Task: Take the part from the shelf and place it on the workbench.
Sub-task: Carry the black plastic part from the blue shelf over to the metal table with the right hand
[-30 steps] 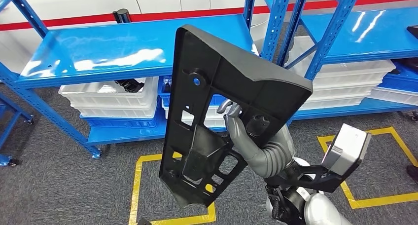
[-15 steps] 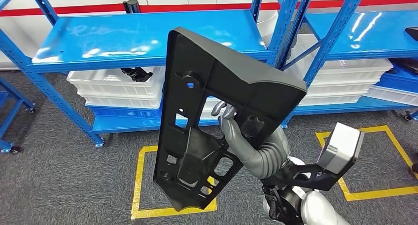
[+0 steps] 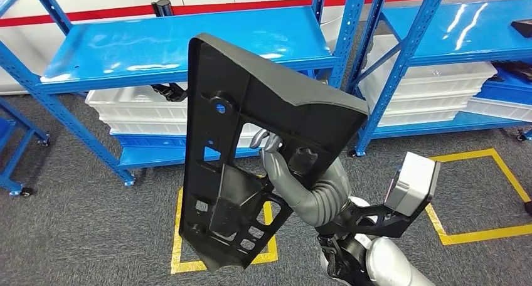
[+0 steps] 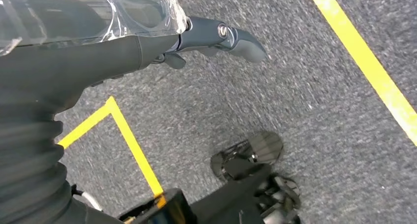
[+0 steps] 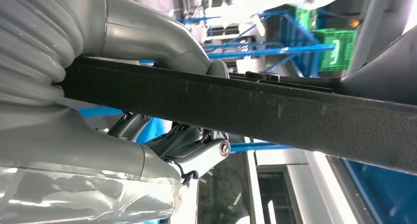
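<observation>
Right hand [image 3: 276, 164] grips the black part [image 3: 251, 142] at an edge near its middle, fingers hooked through an opening; right wrist view shows the thumb [image 5: 162, 35] and fingers [image 5: 196, 145] clamped on either side of the part's rim. Part is held upright, tilted, centre of frame, in front of the blue shelf [image 3: 182, 44]. Against the earlier frames the part and hand sit further left and slightly lower; the whole scene has shifted too, so the camera has moved. Left hand [image 4: 216, 37] hangs over grey carpet [image 4: 305, 111], holding nothing, fingers loosely apart. White bins [image 3: 141, 113] sit on the lower shelf level.
</observation>
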